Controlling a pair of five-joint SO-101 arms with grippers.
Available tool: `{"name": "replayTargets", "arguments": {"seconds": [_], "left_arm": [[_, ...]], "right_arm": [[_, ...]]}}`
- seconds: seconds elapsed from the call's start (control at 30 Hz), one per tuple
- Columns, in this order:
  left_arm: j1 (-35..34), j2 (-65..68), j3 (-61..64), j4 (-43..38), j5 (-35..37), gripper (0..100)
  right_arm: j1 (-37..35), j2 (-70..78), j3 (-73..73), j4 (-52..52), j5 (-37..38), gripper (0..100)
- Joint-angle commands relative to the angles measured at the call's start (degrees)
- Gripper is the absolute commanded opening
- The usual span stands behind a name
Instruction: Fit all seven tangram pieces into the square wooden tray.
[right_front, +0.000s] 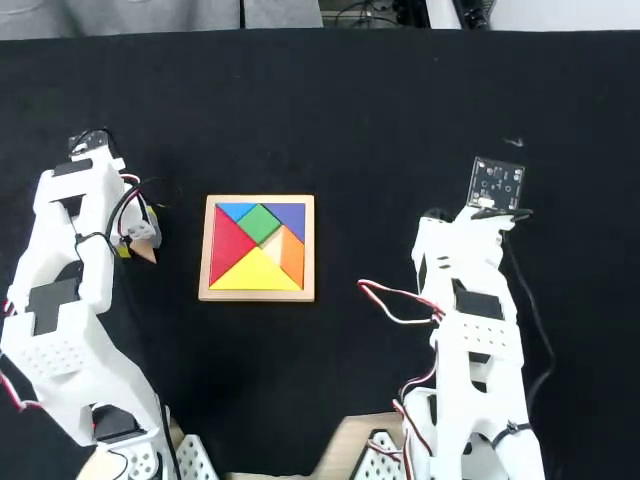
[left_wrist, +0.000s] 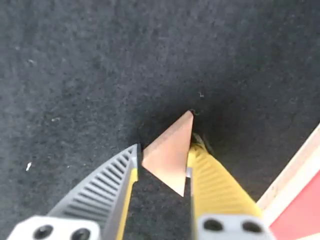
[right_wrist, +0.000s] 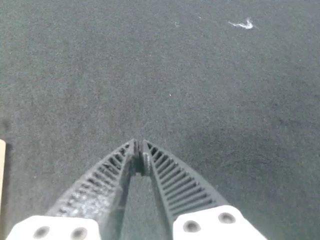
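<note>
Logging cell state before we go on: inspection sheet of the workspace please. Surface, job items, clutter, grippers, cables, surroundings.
Surface: black cloth, flat.
Job's things: square wooden tray holds coloured pieces, with a pale gap near the middle; pink triangle is outside it, beside its edge.
Clutter: white lint fleck.
Grippers: left gripper shut on the pink triangle; right gripper shut, empty, over cloth.
Cables: red-white wires loose at the right arm.
Surroundings: cords beyond the cloth's far edge.

We see the square wooden tray (right_front: 259, 296) mid-frame on the black bench (right_front: 350, 120), with coloured pieces (right_front: 230, 250) inside. Left of it, the left tool (right_front: 140, 243) has a tan triangle (right_front: 146, 256) at its tip, apart from the tray.
</note>
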Motion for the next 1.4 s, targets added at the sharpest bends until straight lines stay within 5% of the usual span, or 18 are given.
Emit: {"name": "replayTargets", "arguments": {"seconds": [0.0,0.23,0.67,1.03,1.37], "left_arm": [[0.1,-0.3,-1.5,0.4,0.0,12],[2.6,-2.8,-3.3,5.2,0.0,12],[17.3,-21.3,-0.5,15.6,1.0,12],[35.7,-22.2,2.9,8.0,15.6,12],[37.1,-19.3,5.3,-1.1,18.9,12]], "right_arm": [[-1.1,-1.5,-0.2,-1.1,0.6,1.5],[-1.1,-1.5,-0.2,-1.1,0.6,1.5],[-1.1,-1.5,-0.2,-1.1,0.6,1.5],[-1.0,-1.5,-0.2,-1.1,0.6,1.5],[-1.1,-1.5,-0.2,-1.1,0.6,1.5]]}}
